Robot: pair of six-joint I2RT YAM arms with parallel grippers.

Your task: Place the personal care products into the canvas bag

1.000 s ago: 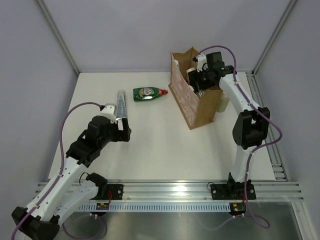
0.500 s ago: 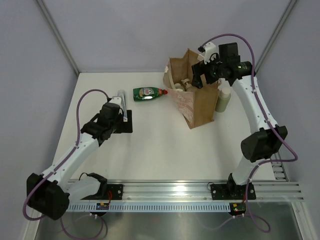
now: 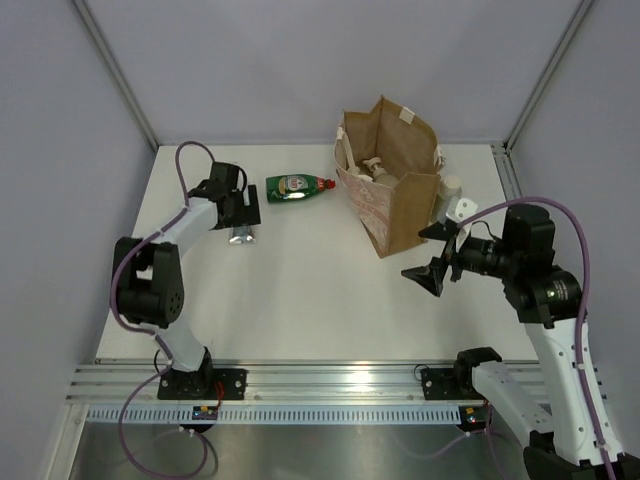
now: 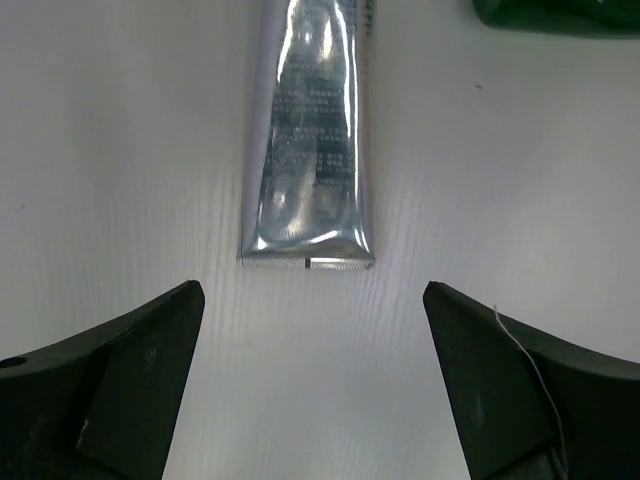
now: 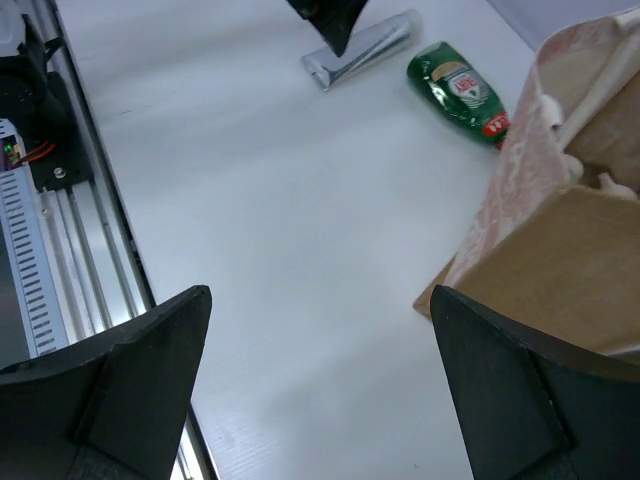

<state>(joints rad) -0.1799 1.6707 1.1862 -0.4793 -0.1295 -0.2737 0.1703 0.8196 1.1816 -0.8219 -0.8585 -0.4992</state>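
Black fingers (image 4: 120, 380) of the left gripper (image 4: 312, 292) are spread wide, with nothing held between them. The silvery-white tube (image 4: 308, 150) is seen lying flat on the white table (image 3: 300, 290) just beyond the fingertips, its crimped end towards them, untouched. Near the tube, the green bottle with red cap (image 3: 298, 186) is laid on its side, cap towards the canvas bag (image 3: 400, 205), which stands upright and open with pale bottles (image 3: 375, 168) inside. The right gripper (image 3: 432, 255) is likewise held open and empty, near the bag's right front, apart from it.
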